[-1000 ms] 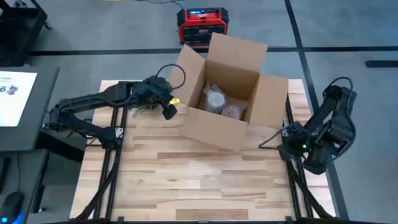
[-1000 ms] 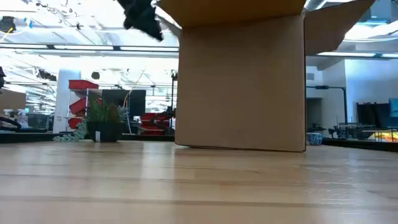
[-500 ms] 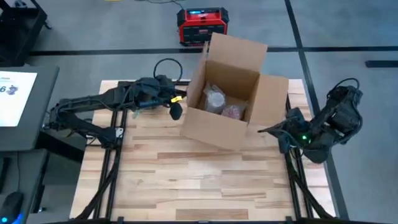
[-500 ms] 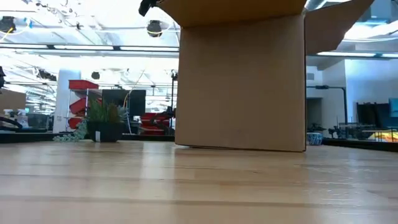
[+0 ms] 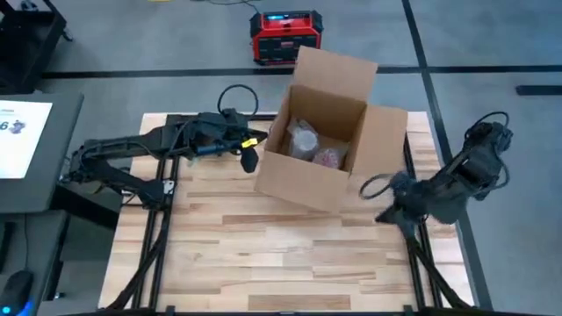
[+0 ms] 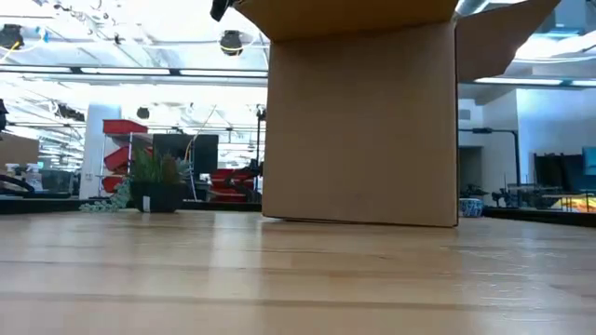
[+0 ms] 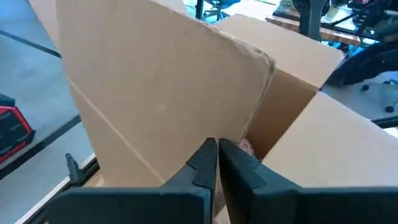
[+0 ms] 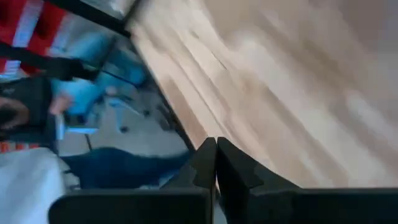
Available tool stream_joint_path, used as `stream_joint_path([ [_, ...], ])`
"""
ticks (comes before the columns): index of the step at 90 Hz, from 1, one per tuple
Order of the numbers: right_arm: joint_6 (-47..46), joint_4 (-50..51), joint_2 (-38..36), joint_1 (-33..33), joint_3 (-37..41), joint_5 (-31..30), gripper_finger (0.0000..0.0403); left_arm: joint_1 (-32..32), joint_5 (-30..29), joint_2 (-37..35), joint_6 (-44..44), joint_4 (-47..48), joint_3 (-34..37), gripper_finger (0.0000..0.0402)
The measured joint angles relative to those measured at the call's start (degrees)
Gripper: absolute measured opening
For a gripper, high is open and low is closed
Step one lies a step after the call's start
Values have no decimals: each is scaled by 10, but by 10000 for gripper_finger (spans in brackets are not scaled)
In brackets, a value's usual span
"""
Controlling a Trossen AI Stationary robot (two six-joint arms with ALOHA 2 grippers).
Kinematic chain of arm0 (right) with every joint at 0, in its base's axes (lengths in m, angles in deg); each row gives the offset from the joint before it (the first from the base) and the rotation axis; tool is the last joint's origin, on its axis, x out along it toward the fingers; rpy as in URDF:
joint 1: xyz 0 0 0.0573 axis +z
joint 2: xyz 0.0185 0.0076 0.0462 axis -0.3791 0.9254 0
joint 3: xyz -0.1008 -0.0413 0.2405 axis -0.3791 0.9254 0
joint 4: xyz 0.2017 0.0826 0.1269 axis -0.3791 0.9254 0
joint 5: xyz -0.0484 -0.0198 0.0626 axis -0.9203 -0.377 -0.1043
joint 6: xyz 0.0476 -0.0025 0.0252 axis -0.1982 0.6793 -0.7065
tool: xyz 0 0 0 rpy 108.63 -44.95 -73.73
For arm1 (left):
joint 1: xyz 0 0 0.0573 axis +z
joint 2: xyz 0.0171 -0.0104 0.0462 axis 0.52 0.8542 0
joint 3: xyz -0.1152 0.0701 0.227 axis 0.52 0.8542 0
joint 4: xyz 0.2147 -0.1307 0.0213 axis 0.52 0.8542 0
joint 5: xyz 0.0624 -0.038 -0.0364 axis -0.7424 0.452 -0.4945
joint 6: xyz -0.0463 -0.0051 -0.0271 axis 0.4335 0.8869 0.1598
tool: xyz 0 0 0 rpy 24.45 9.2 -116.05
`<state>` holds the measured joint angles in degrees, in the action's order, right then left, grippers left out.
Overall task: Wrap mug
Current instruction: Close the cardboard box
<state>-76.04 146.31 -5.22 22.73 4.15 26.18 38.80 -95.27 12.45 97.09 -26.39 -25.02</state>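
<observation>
An open cardboard box (image 5: 318, 140) stands on the wooden table (image 5: 263, 254), right of centre and toward the far edge. Two bundles in clear wrap (image 5: 303, 138) (image 5: 331, 156) lie inside it; no bare mug shows. My left gripper (image 5: 249, 156) is shut, close beside the box's left flap (image 7: 155, 93), which stands upright. In the low view, the box (image 6: 361, 121) fills the middle. My right gripper (image 5: 385, 206) is shut, over the table just right of the box, holding nothing. My left gripper has its shut fingertips (image 7: 208, 152) level at the outer face of the box's left flap (image 7: 186, 118), coming from the table's left. I cannot tell whether they touch the cardboard.
A red device (image 5: 285, 35) sits on the floor beyond the far edge. A white panel (image 5: 22, 132) lies left of the table. A potted plant (image 6: 154, 181) shows on the table in the low view. Bare tabletop spreads across the near half.
My left gripper has gone toward the box, and the box's left flap has swung from spread outward to upright. My right gripper has come from the table's right edge toward the box, going a little toward the near edge.
</observation>
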Motion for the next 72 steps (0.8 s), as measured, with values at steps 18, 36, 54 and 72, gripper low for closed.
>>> stream_joint_path([
  [18,-256,131,0,37,103,30,0,0,11,0,0,-1,0,0],
  [36,-389,228,-14,59,135,-15,0,0,30,19,0,-7,0,0],
  [54,-322,230,-14,15,112,-161,0,0,57,72,-9,-12,0,0],
  [72,-132,214,-10,-64,52,-289,0,2,88,107,10,-41,0,0],
])
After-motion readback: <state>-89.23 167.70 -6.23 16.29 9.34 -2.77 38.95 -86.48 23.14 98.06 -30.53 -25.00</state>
